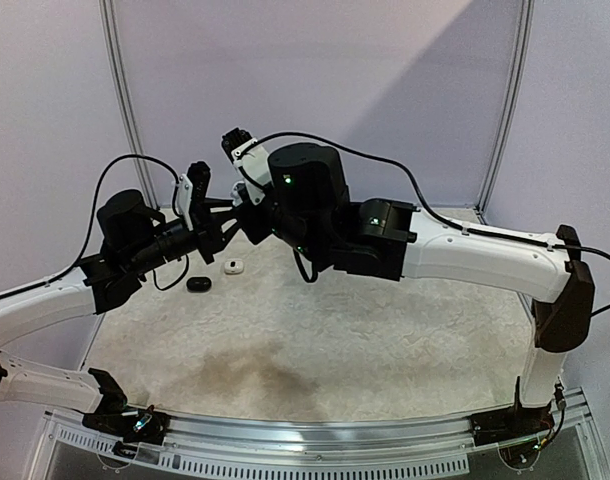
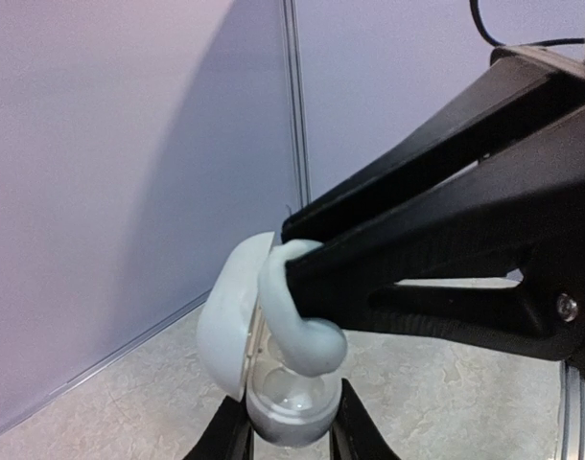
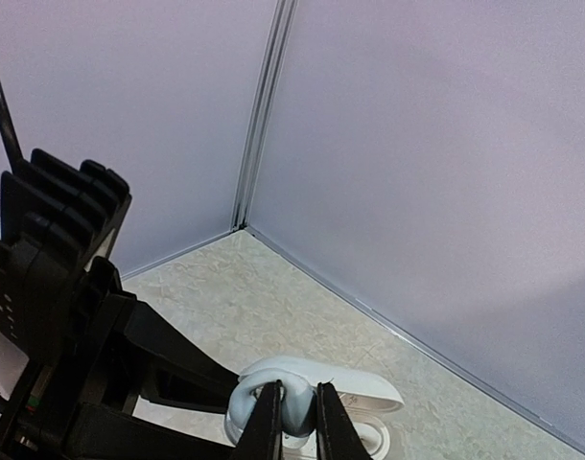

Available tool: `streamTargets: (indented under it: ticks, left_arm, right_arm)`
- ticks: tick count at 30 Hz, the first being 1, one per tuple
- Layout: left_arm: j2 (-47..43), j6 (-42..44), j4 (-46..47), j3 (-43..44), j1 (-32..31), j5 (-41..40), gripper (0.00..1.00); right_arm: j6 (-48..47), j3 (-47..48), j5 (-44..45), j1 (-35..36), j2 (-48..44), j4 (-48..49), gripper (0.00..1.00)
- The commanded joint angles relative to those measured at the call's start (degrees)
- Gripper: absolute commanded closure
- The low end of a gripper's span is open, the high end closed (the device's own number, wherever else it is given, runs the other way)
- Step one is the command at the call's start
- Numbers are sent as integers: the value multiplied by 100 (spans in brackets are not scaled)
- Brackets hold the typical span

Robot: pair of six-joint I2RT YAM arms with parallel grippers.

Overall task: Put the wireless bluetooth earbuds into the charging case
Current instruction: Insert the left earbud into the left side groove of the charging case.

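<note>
My left gripper (image 2: 288, 426) is shut on the base of an open white charging case (image 2: 285, 407), whose lid (image 2: 225, 321) stands tilted up to the left. My right gripper (image 3: 293, 422) is shut on a white wireless bluetooth earbud (image 2: 307, 331) with a curved hook. It holds the earbud just over the case's open cavity, touching or nearly touching. In the right wrist view the earbud (image 3: 245, 402) sits between my fingers above the open case (image 3: 364, 436). In the top view both grippers meet above the table's far left (image 1: 223, 218), and the case is hidden there.
A small white piece (image 1: 233, 266) and a small black oval piece (image 1: 198, 284) lie on the pale table (image 1: 365, 340) below the grippers. Lilac walls with a metal corner strip (image 3: 259, 115) stand close behind.
</note>
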Motion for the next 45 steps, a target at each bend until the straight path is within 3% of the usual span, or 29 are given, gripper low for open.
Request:
streamTargets:
  ticks: [1, 18, 28, 45]
  left_arm:
    - [-71, -71, -20, 183, -83, 43, 100]
    - [-46, -596, -181, 355, -74, -37, 100]
    - [-78, -822, -126, 430, -74, 31, 100]
    - [-73, -917, -246, 445, -74, 220, 100]
  right_arm:
    - [-249, -53, 214, 36, 144, 54, 100]
    - [-361, -229, 330, 36, 290, -235, 100]
    - [-308, -313, 77, 34, 294, -617, 84]
    - [-209, -426, -365, -49, 108, -1182, 75]
